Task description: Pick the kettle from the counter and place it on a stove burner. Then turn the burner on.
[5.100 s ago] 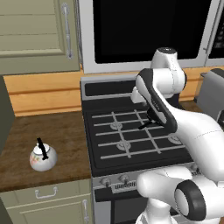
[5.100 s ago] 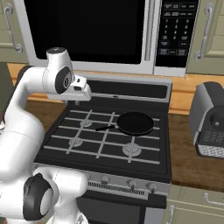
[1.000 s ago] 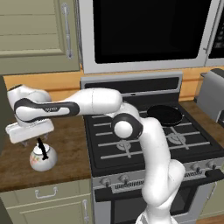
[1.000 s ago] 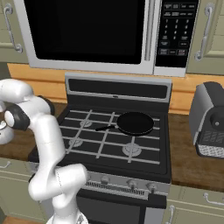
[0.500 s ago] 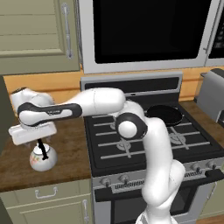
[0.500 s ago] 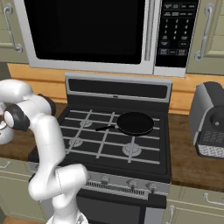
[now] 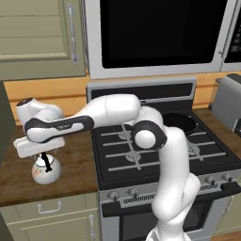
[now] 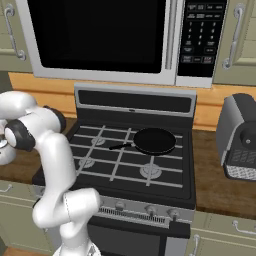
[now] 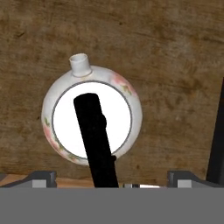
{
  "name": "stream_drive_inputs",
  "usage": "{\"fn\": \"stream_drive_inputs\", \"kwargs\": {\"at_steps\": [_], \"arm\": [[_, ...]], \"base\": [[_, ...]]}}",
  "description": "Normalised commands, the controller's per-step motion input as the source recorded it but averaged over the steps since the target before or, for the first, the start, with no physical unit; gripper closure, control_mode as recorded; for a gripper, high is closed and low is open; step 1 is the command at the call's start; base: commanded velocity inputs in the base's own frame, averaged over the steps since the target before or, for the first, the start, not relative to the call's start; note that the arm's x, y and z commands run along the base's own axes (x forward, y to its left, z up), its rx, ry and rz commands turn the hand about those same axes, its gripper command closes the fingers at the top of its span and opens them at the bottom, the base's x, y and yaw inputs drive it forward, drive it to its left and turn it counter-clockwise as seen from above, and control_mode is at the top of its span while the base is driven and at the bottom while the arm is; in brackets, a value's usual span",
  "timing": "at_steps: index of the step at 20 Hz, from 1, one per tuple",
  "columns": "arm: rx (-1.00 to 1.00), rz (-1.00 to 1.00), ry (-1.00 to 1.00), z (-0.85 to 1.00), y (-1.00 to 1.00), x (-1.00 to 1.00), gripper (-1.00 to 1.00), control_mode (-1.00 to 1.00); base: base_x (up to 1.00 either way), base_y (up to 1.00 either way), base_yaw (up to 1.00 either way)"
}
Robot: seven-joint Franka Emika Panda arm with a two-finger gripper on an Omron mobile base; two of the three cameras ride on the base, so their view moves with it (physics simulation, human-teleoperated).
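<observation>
The small white kettle (image 7: 46,171) stands upright on the dark wood counter (image 7: 19,181) left of the stove. My gripper (image 7: 44,156) hangs directly above it, open, with its thin black handle (image 7: 46,162) rising between the fingers. Looking straight down in the hand view, the kettle (image 9: 65,118) is round with its spout at the top. Its black handle (image 9: 94,135) runs down toward the gap between my gripper's (image 9: 112,179) two tips, which stand wide apart and touch nothing. The nearest stove burner (image 7: 135,158) sits under grey grates at the cooktop's front left.
A black frying pan (image 8: 154,141) occupies the back right burner. A grey appliance (image 8: 240,137) stands on the counter right of the stove. A microwave (image 8: 105,35) hangs over the cooktop. My arm stretches across the stove's left half.
Over the last second the hand has crept slightly right and down over the kettle. The kettle has not moved and the jaws have stayed open.
</observation>
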Motion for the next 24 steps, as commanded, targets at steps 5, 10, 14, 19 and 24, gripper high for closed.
{"fn": "stream_drive_inputs", "kwargs": {"at_steps": [5,10,14,19,24], "arm": [[0.04,0.00,-0.01,-0.08,-0.03,0.00,-1.00,-1.00],[0.02,0.00,0.00,-0.11,0.00,0.00,-1.00,-1.00],[0.01,0.00,0.00,-0.15,0.00,0.00,-1.00,-1.00],[0.00,0.00,0.00,-0.05,0.00,0.00,1.00,-1.00],[0.00,0.00,0.00,0.01,0.00,-0.01,1.00,-1.00]], "base": [[0.00,0.00,0.00],[0.00,0.00,0.00],[0.00,0.00,0.00],[0.00,0.00,0.00],[0.00,0.00,0.00]]}}
